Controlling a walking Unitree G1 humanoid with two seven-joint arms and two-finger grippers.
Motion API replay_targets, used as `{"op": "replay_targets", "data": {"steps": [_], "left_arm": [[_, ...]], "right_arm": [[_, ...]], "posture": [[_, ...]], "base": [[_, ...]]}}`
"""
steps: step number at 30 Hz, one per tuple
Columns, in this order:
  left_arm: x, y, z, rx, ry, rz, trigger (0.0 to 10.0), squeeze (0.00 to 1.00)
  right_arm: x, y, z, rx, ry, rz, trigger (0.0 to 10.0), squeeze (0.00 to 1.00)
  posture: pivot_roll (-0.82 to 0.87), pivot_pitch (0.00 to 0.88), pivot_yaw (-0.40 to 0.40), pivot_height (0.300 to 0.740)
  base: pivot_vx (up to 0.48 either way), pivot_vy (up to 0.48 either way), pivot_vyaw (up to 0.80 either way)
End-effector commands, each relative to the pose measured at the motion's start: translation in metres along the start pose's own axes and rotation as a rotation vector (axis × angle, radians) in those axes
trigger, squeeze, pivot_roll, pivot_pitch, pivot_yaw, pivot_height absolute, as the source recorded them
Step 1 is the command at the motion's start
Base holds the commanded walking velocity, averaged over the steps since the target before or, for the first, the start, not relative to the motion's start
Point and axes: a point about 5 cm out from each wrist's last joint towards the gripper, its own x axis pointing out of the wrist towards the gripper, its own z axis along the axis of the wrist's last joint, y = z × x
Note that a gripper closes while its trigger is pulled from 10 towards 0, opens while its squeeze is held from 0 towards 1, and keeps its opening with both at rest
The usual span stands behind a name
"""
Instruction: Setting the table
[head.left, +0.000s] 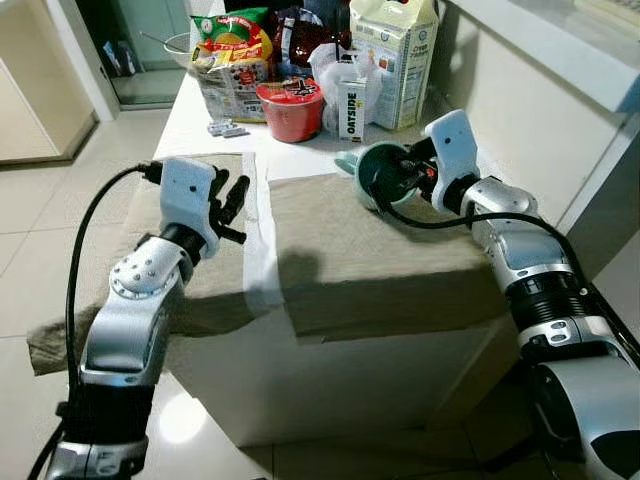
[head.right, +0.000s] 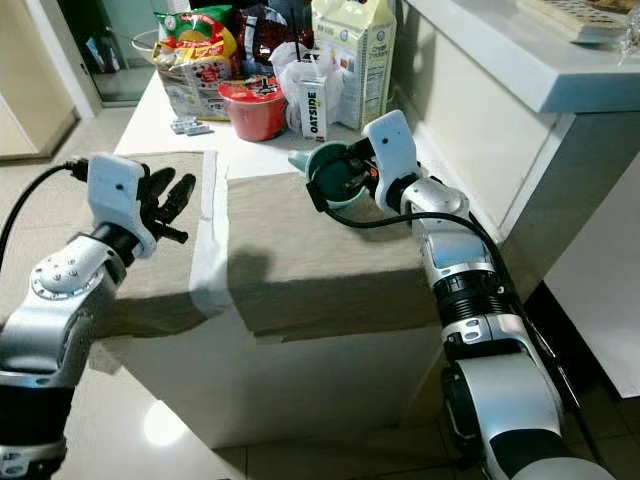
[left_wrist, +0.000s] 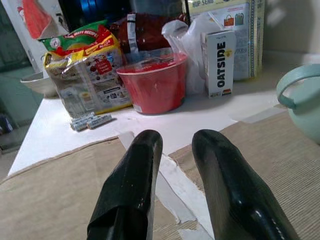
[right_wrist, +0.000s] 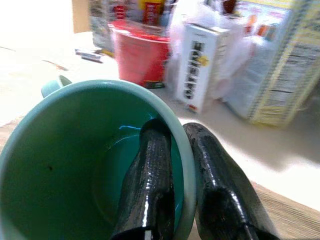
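My right gripper is shut on the rim of a teal mug. One finger sits inside the mug and the other outside, as the right wrist view shows. The mug is tipped on its side over the far edge of the right beige placemat, with its handle pointing left. My left gripper hovers over the left beige placemat, near its right edge. Its fingers stand apart with nothing between them. The mug's edge also shows in the left wrist view.
Groceries crowd the far end of the white table: a red bowl, an Oatside carton, a big milk carton, a snack bag and small batteries. A white counter wall runs close along the right.
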Motion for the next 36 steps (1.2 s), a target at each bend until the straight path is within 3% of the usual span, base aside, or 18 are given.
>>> {"op": "replay_targets", "data": {"steps": [1,2,3,8,18,19,20,21,36], "left_arm": [[0.002,-0.005,-0.003,0.0,0.016,-0.038,10.0,0.0],[0.002,-0.005,-0.003,0.0,0.016,-0.038,10.0,0.0],[0.001,-0.009,-0.004,-0.031,0.013,-0.048,10.0,1.0],[0.002,-0.011,-0.007,-0.036,0.019,-0.08,10.0,1.0],[0.0,-0.011,-0.004,-0.016,0.034,-0.267,10.0,1.0],[0.0,-0.01,-0.004,-0.002,0.035,-0.279,10.0,0.14],[0.0,-0.01,-0.003,0.009,0.035,-0.293,10.0,0.14],[0.001,-0.008,-0.001,0.027,0.032,-0.301,10.0,0.0],[0.006,-0.015,0.014,0.138,-0.041,-0.482,10.0,0.0]], "right_arm": [[-0.001,0.006,-0.004,0.044,0.026,0.078,0.0,0.0],[-0.001,0.006,-0.004,0.044,0.026,0.078,0.0,0.0],[-0.004,0.01,-0.004,0.075,0.03,0.135,0.0,0.0],[-0.008,0.016,-0.005,0.081,0.041,0.222,0.0,0.0],[-0.013,0.017,0.0,0.122,0.035,0.291,0.0,0.0],[-0.013,0.017,0.0,0.126,0.038,0.296,0.0,0.0],[-0.014,0.017,0.0,0.133,0.04,0.302,0.0,0.0],[-0.014,0.017,0.0,0.14,0.042,0.311,0.0,0.0],[-0.019,0.026,0.0,0.119,0.062,0.409,0.0,0.0]], "posture": [[-0.11,0.0,0.052,0.74],[-0.11,0.0,0.052,0.74],[-0.11,0.0,0.051,0.74],[-0.11,0.0,0.048,0.74],[-0.11,0.003,0.049,0.74],[-0.11,0.004,0.051,0.74],[-0.11,0.004,0.051,0.74],[-0.11,0.004,0.05,0.74],[-0.11,0.007,0.051,0.74]], "base": [[0.0,0.0,0.0],[0.0,0.0,0.0],[0.0,0.0,0.0],[0.0,0.0,0.0],[0.0,0.0,0.0],[0.0,0.0,0.0],[0.0,0.0,0.0],[0.0,0.0,0.0],[0.0,0.0,0.0]]}}
